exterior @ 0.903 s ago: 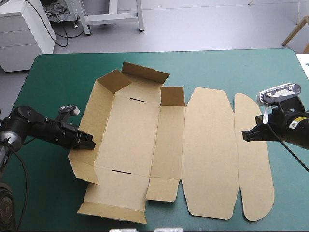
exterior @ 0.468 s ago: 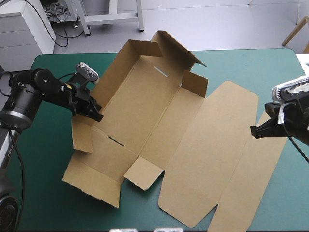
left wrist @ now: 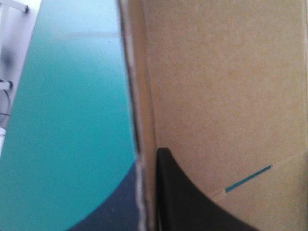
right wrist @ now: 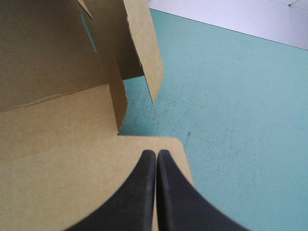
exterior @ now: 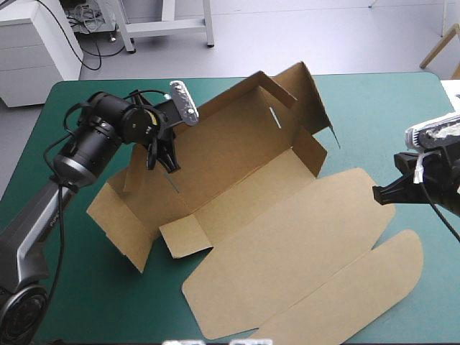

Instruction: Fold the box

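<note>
The brown box [exterior: 244, 180] lies partly raised on the teal-green cover, turned at a slant, its far walls [exterior: 302, 93] standing up and its long lid [exterior: 302, 251] flat toward the front right. My left gripper [exterior: 162, 152] is shut on the box's left wall. In the left wrist view that wall's edge [left wrist: 139, 144] runs between the black fingers [left wrist: 187, 202], with board [left wrist: 226, 86] beyond. My right gripper [exterior: 378, 192] hangs shut and holds nothing, just off the lid's right corner; in its own view its tips [right wrist: 156, 156] meet above the lid [right wrist: 62, 183].
The teal-green cover [exterior: 381, 115] shows around the box on every side. The lid's rounded outer flap [exterior: 345, 302] reaches down to the table's front edge. A low side flap [exterior: 118, 223] sticks out toward the front left.
The left gripper has swung toward the far side and the middle with the wall in it, turning the whole box and raising its far walls. The right gripper has barely moved.
</note>
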Robot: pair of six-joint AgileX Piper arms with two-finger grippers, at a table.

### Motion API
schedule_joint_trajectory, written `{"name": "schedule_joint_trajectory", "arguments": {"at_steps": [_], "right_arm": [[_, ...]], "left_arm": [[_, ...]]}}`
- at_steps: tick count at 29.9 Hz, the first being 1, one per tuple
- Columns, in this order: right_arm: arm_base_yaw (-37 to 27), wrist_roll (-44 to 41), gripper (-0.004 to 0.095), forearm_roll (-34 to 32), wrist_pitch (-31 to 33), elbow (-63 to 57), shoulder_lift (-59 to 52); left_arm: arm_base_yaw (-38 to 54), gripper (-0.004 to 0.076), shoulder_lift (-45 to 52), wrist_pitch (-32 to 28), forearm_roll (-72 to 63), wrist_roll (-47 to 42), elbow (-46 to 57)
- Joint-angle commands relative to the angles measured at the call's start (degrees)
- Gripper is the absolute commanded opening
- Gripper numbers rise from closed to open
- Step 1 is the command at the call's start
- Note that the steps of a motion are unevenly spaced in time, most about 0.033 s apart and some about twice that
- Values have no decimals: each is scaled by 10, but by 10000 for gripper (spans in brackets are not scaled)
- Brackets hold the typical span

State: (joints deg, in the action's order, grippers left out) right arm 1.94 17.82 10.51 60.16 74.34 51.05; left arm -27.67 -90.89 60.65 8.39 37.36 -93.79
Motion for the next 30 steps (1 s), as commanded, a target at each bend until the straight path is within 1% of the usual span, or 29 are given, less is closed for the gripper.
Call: {"name": "schedule_joint_trajectory", "arguments": {"at_steps": [1, 4, 10, 14, 20, 25, 27, 30], "right_arm": [[-4, -3, -14, 1, -37, 18, -4], [-4, -3, -14, 1, -39, 18, -4], [-4, -14, -14, 0, -39, 18, -4], [-4, -26, -14, 2, -43, 18, -4], [-4, -36, -14, 4, -50, 18, -4], [-4, -44, -14, 4, -50, 18, -4], [-4, -44, -14, 4, -50, 18, -4], [-4, -44, -14, 4, -50, 18, -4]], "left_arm": [[-52, -10, 21, -59, 62, 26, -20], [-80, -10, 21, -65, 68, 65, -14], [-102, -10, 21, -63, 81, 62, 2], [-128, -10, 27, -63, 111, 40, 2], [-202, -10, 34, -73, 240, 5, 2], [-221, -10, 34, -107, 316, -23, 2], [-221, -10, 34, -125, 333, -44, 2], [-221, -10, 37, -140, 344, -47, 14]]}}
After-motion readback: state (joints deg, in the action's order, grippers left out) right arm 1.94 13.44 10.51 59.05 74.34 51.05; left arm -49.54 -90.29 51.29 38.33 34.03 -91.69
